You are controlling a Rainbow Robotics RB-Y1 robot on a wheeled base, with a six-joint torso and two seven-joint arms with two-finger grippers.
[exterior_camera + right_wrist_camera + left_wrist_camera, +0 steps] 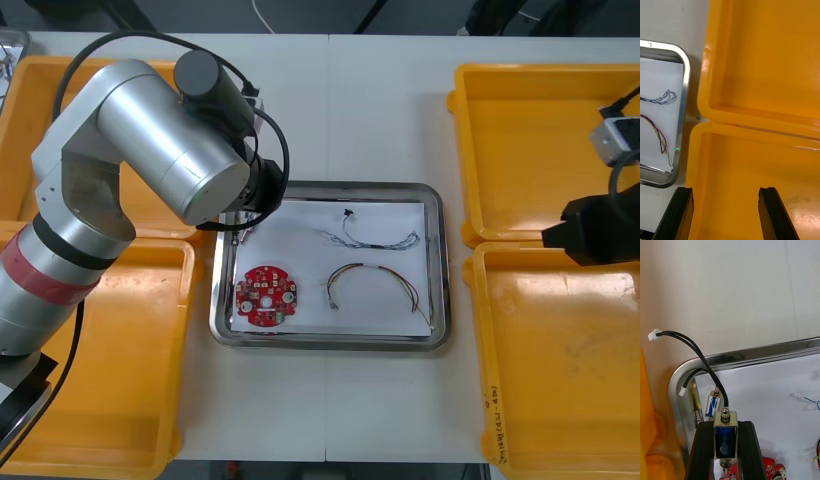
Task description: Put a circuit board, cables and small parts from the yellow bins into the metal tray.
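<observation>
Nearest the robot's side of the metal tray (441, 300), a round red circuit board (267, 296) lies at the left on the white lining. A red and yellow cable (375, 276) curves beside it, and a twisted blue and white cable (384, 241) lies just beyond. At the tray's far left corner, the left gripper (726, 426) hangs above the lining. Its black fingers (704, 442) are clamped on a small metal part (725, 435), whose black cable (696, 348) arcs out over the rim. On the right, the right gripper (726, 190) hovers over the near yellow bin (560, 400), by the seam with the far yellow bin (530, 140), with its jaws wide apart and holding nothing.
</observation>
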